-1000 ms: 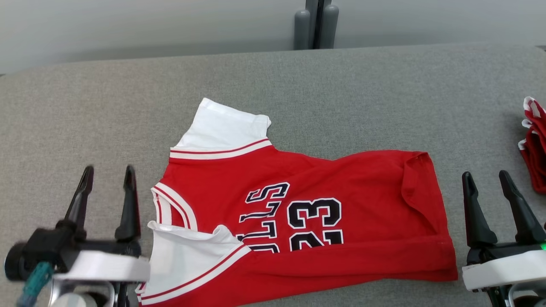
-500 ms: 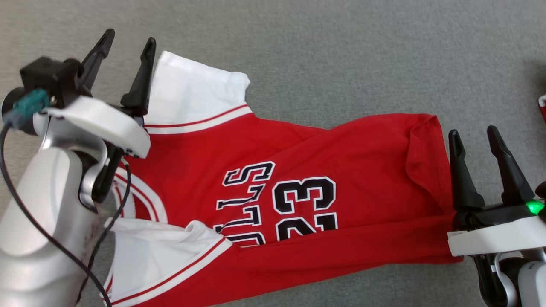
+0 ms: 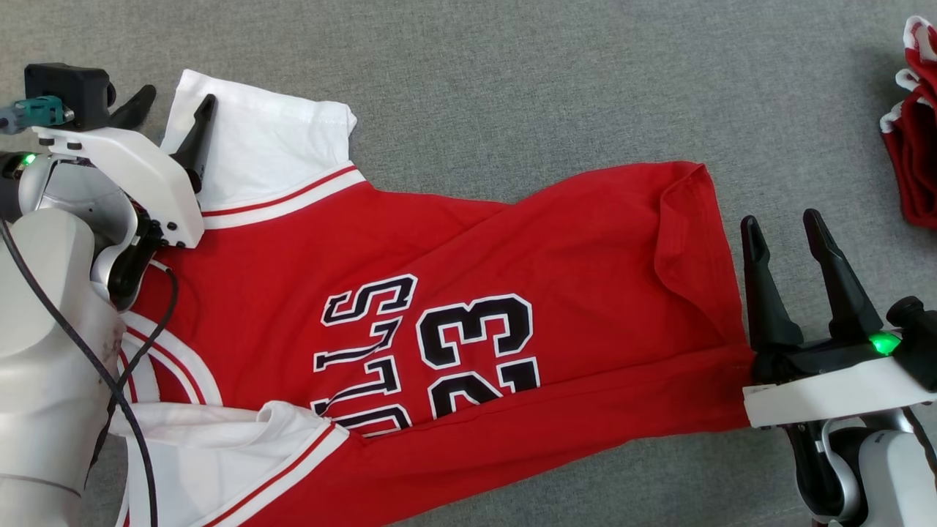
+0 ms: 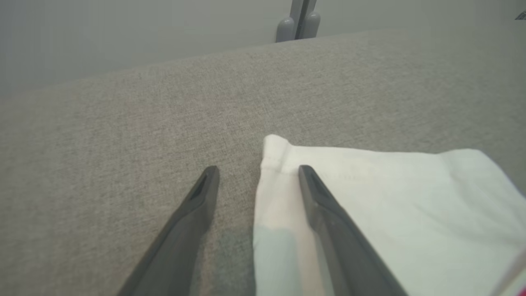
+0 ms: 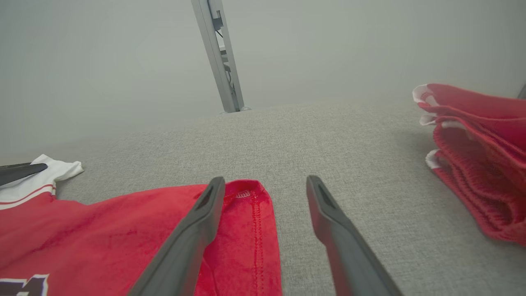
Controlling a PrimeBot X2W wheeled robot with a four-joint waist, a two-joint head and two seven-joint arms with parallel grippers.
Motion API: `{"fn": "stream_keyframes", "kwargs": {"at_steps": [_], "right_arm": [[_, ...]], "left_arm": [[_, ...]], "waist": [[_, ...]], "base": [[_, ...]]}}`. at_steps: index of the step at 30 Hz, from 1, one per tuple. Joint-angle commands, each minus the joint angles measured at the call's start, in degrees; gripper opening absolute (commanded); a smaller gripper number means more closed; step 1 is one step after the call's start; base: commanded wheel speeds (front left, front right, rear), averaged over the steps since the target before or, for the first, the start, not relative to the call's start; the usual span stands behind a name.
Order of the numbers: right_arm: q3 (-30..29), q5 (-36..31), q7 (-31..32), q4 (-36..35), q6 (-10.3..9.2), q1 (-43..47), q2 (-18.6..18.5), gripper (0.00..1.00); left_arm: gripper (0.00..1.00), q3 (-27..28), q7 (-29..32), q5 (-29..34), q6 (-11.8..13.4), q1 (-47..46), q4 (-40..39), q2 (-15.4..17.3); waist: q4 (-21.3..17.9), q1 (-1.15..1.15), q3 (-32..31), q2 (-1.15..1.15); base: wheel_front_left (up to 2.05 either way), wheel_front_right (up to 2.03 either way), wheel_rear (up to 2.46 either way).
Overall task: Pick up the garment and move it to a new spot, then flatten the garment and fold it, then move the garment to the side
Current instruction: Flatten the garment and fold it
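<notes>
Head view: the garment [image 3: 468,293], a red jersey numbered 23, lies spread on the grey surface [image 3: 512,73], its hem [image 3: 721,293] toward the robot's right. The left gripper [image 3: 180,95] is at the far white sleeve [image 3: 271,139], fingers spread, one over the sleeve's edge and one off it. The right gripper [image 3: 779,217] sits just beside the hem, fingers apart and holding nothing. A pile of red clothes [image 3: 911,146] lies well apart at the right edge.

Left wrist view: the sleeve's corner lies between the two spread fingers; whether either finger touches it I cannot tell. A grey post [image 4: 298,22] stands behind.

Right wrist view: one finger hangs over the hem's corner, the other over bare grey cloth.
</notes>
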Motion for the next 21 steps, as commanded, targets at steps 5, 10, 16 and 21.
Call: {"fn": "stream_keyframes", "kwargs": {"at_steps": [5,10,16,21], "right_arm": [[-1.0,0.5,0.2,1.0,0.02,-1.5,-0.3,1.00],[-0.3,-0.1,1.3,2.3,0.02,-4.4,-0.3,1.00],[1.8,0.2,2.9,5.5,0.02,-9.1,-1.1,1.00],[2.4,0.7,6.3,9.1,0.02,-10.8,-1.2,1.00]], "left_arm": [[0.00,-2.7,-1.7,-0.7,-0.4,-1.7,3.6,-0.4],[0.00,-5.5,-3.5,-1.6,-0.4,-2.8,4.9,-1.3],[0.00,-9.1,-5.4,-2.9,-0.4,-4.1,5.4,-1.8],[0.00,-11.3,-6.7,-4.1,-0.4,-4.8,6.3,-2.0]], "waist": [[0.4,0.00,0.1,0.00],[1.5,0.00,0.4,0.00],[3.1,0.00,1.0,0.00],[4.0,0.00,1.2,0.00]], "base": [[0.00,0.00,0.00],[0.00,0.00,0.00],[0.00,0.00,0.00],[0.00,0.00,0.00]]}}
